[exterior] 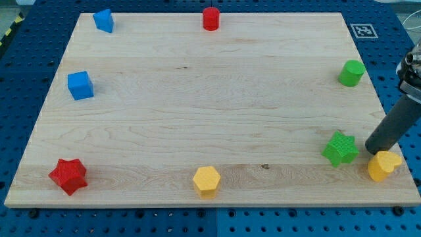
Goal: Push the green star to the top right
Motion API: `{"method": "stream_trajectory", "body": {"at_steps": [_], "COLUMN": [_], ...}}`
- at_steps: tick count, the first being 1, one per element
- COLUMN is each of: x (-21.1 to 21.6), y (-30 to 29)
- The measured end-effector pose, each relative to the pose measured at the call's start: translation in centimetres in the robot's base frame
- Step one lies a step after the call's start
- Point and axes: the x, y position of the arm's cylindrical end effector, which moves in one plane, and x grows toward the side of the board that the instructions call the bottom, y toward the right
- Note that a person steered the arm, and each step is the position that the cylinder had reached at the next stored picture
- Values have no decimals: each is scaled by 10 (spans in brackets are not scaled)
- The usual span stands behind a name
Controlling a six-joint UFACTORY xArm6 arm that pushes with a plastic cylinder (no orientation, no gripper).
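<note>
The green star (341, 147) sat near the tabletop's (197, 112) bottom right. My tip (372, 151) stood just to its right, touching a yellow block (384, 164). A green cylinder (352, 72) stood above, toward the top right. No fingers existed on this rod.

My tip (370, 152) ends between the green star (340, 148) and a yellow block (384, 165), which is heart-shaped. The rod's upper part is cut off by the view's right edge.

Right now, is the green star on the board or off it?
On: the green star lies wholly on the board, near its right edge.
</note>
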Motion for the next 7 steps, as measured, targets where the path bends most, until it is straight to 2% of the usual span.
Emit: {"method": "stream_trajectory", "body": {"at_steps": [3, 4, 5, 7], "x": [13, 1, -31, -46], "y": [3, 4, -14, -168]}}
